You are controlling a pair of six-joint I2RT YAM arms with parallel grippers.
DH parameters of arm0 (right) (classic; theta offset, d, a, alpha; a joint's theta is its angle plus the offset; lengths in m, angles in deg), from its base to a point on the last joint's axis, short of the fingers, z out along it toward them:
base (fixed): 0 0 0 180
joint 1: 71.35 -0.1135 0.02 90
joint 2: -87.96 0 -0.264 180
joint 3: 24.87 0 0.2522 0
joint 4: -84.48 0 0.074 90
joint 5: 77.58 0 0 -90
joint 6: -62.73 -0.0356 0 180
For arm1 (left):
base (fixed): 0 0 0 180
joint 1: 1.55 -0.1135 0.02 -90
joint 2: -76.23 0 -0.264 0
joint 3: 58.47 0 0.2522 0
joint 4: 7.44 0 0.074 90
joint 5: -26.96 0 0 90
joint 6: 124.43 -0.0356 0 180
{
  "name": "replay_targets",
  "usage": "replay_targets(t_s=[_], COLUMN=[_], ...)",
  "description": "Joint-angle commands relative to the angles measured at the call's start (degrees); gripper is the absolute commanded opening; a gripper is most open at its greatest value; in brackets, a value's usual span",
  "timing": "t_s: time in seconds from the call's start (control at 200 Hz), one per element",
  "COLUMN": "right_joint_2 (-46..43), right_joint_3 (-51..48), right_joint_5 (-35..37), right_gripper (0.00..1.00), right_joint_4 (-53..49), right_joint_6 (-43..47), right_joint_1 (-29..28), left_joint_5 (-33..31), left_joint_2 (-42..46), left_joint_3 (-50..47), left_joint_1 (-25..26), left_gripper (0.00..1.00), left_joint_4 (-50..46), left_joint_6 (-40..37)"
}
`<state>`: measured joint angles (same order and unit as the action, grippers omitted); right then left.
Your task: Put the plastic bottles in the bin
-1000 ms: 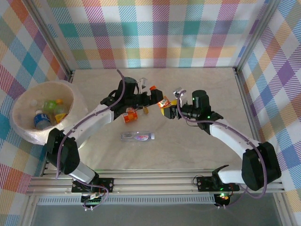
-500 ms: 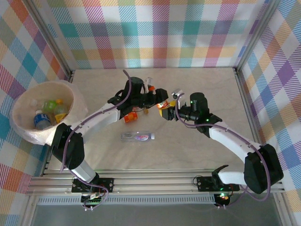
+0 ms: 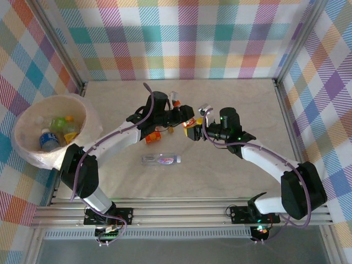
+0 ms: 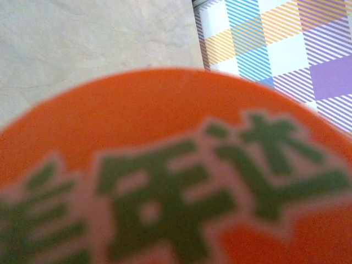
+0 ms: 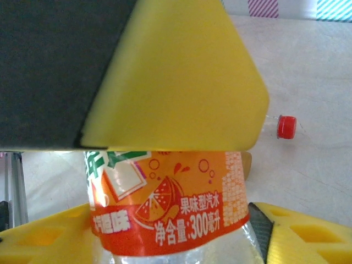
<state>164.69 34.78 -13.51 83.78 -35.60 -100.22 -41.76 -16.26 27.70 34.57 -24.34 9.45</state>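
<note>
Top external view has the two arms meeting over the middle of the tabletop [image 3: 236, 93]. Within the last second the left pincer [image 3: 183, 114] has slid rightwards and the right pincer [image 3: 193, 131] has edged left to meet it, so the gap between them has all but gone. The right pincer is opening to let go of the orange-label bottle [image 5: 165, 212]. Its wrist camera shows a yellow finger [image 5: 181, 82] above the label and others below, with the bottle between. The left wrist camera has an orange label with green characters right up against the lens, blurred, and none of its own fingers visible. I cannot tell whether the left pincer is apart or has closed.

It looks to me like a hand-over. The bin [image 3: 30, 113] stands at the far left edge, well apart from the right arm, and the left arm is the one beside it. If so, the left needs a firm grip as the right lets go, or the bottle drops between them.

Nothing else has shifted. A second orange bottle [image 3: 153, 137] lies beneath the left forearm, a clear bottle [image 3: 160, 159] lies nearer the bases, and a red-capped bottle [image 3: 175, 101] sits just beyond the pincers. The bin already holds several bottles [image 3: 48, 140], so the job seems partway through.
</note>
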Motion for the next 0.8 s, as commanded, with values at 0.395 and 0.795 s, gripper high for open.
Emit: replay_targets(t_s=[0.395,0.795], right_joint_2=[-7.8,-13.1], right_joint_3=[8.6,3.6], right_joint_5=[12.3,24.7], right_gripper=[1.0,1.0], right_joint_4=[-13.3,-5.9], right_joint_6=[-2.5,-5.9], right_joint_1=[-0.4,-0.4], left_joint_5=[-26.0,-42.5], left_joint_2=[11.5,23.0], left_joint_3=[6.7,16.3], left_joint_1=[-1.2,-13.2], left_gripper=[0.51,0.51], left_joint_4=[-21.7,-38.0], left_joint_6=[-13.0,-24.2])
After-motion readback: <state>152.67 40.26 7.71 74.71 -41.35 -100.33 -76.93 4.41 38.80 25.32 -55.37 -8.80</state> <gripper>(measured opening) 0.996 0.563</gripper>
